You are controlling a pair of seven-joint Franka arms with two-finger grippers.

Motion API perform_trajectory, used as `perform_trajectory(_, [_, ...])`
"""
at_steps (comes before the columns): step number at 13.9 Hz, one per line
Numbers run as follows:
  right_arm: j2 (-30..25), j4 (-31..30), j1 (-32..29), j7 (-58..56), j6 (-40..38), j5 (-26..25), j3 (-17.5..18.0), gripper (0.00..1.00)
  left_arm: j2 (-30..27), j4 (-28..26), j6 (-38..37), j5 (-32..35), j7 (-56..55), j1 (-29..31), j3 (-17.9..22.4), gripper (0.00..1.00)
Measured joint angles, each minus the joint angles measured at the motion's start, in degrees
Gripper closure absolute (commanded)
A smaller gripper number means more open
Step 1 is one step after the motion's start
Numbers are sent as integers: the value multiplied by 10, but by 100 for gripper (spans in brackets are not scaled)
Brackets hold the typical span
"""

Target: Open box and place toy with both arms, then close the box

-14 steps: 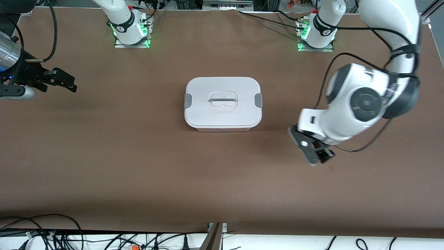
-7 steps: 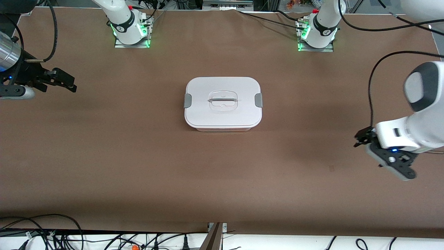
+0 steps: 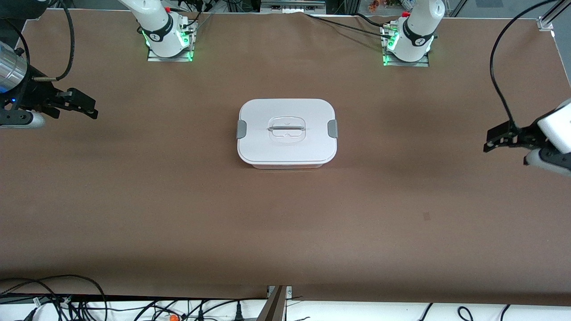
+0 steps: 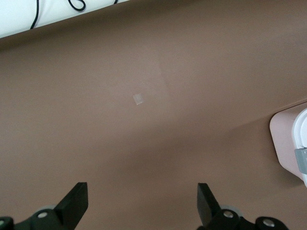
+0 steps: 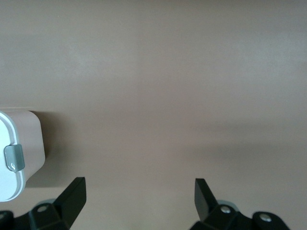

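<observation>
Shut box (image 3: 287,132) on brown worktop (image 3: 178,200).
White lid, grey clips at 3 and 9 o'clock; left hand (image 3: 502,139) and right hand (image 3: 82,106) spread apart, holding nothing.

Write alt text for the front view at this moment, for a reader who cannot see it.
A closed box with a white lid and grey side clips sits mid-table on a brown cloth. The right end effector hangs open over the right arm's end of the table, the left end effector open over the left arm's end. No toy is visible.
</observation>
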Motion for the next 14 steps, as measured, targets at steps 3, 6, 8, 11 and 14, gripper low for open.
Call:
perform_trajectory(3, [0,0,0,0,0,0,0,0,-39,-32,0,20,15,2,19,0])
perform_trajectory(6, [0,0,0,0,0,0,0,0,-49,-49,0,36,11,1,19,0])
perform_trajectory(8, [0,0,0,0,0,0,0,0,-57,-58,-22,37,-29,1,19,0])
perform_trajectory(11, [0,0,0,0,0,-2,0,0,-76,-76,-56,37,-92,-3,18,0])
perform_trajectory(14, [0,0,0,0,0,-3,0,0,-71,-93,-57,36,-104,-6,18,0])
